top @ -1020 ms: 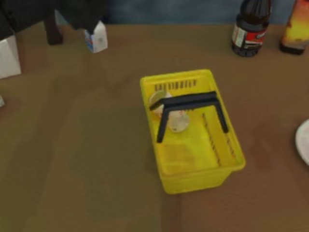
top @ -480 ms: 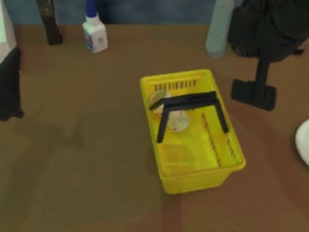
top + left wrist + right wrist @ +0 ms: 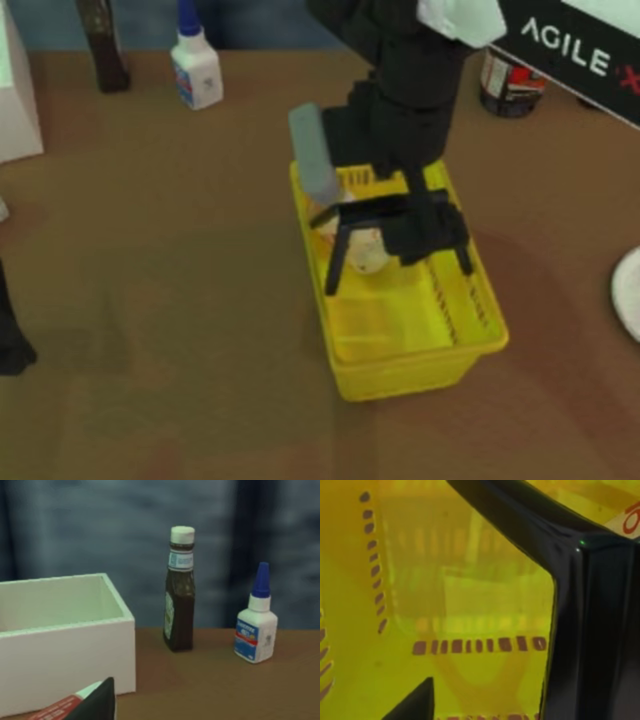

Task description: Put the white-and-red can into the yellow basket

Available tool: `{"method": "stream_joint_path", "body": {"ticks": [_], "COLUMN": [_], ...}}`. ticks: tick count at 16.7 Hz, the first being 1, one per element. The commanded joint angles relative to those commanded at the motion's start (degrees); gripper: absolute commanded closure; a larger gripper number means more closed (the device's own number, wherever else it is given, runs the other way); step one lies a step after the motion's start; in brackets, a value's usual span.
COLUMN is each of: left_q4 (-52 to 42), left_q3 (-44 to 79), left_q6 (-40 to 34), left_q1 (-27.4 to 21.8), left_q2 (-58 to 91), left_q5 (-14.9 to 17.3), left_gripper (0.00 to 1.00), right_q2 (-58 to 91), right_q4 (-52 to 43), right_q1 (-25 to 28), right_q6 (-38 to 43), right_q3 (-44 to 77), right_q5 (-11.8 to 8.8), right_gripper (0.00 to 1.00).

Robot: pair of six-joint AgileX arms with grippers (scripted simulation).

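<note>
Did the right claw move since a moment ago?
Yes. The right claw came from the table's right side, beside the basket, and now hangs over the basket's handle, above the can.

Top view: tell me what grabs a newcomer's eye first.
The yellow basket at the table's middle, with the black right arm's gripper down over its dark handle. The white-and-red can lies inside. The glue bottle stands at the far left edge.
</note>
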Motion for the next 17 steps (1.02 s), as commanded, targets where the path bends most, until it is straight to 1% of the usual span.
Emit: {"method": "stream_joint_path", "body": {"ticks": [2,8,13,17], "left_q4": [-0.88,-0.9,-0.9,-0.9], "left_q3": [-1.52,-1.55,-1.55,-1.55], "left_q6": [0.55,0.56,0.56,0.56], "left_q1": [0.1,0.1,0.1,0.1], "left_q2": [-1.89,-1.93,-1.93,-1.93], "left_q5": [-1.14,-1.16,-1.16,-1.16], "left_gripper": [0.0,0.0,0.0,0.0], "right_q2": [1.77,1.83,1.25,1.21], "right_q4": [-1.22,-1.0,3.31,3.7], "right_q1": [0.61,0.42,0.65,0.66], "right_q6": [-0.92,-0.95,-0.92,-0.91], "right_q3": [1.6,1.39,-3.47,-3.91], "right_q5": [-0.04,-0.04,-0.05,-0.05], "right_gripper": [0.0,0.0,0.0,0.0]}}
